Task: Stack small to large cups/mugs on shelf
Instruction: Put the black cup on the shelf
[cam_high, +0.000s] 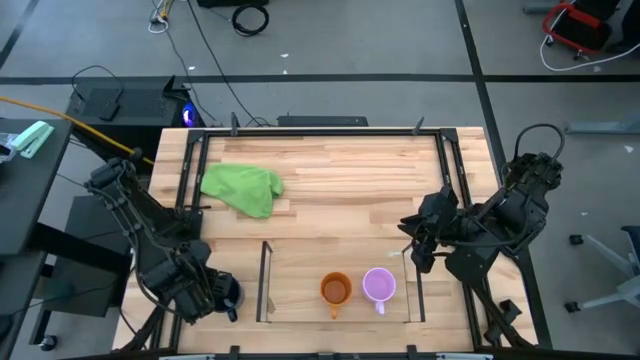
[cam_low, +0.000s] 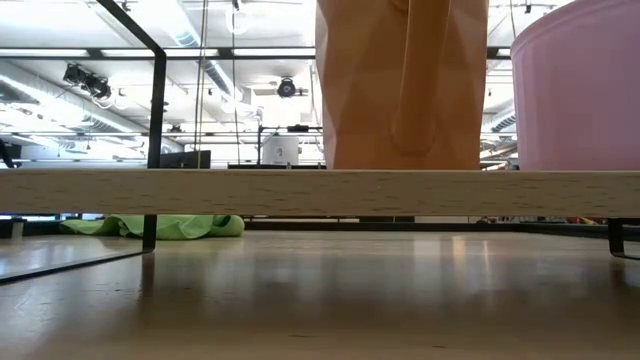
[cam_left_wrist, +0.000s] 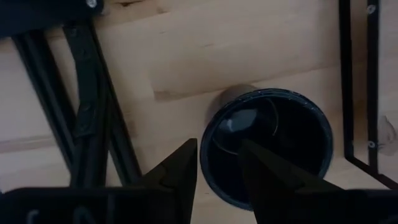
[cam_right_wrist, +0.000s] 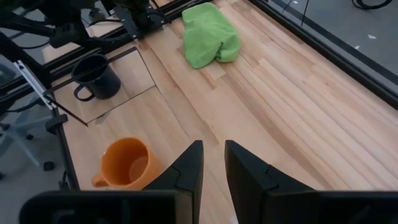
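The dark navy mug (cam_high: 232, 293) stands upright on its base on the table, just left of the shelf's left clear panel (cam_high: 265, 285). It also shows in the left wrist view (cam_left_wrist: 267, 149) and the right wrist view (cam_right_wrist: 96, 78). My left gripper (cam_left_wrist: 219, 171) is open above the mug's rim, one finger over the inside and one over the outside. The orange mug (cam_high: 335, 290) and the lilac mug (cam_high: 379, 285) stand side by side on the shelf's wood (cam_low: 320, 190). My right gripper (cam_right_wrist: 213, 155) hangs empty right of the shelf, with a narrow gap between its fingers.
A green cloth (cam_high: 243, 188) lies bunched at the table's far left. Black frame rails (cam_high: 190, 170) run along the table's sides and far edge. The shelf's right clear panel (cam_high: 410, 290) stands next to the lilac mug. Bare wood lies between the cloth and the right rail.
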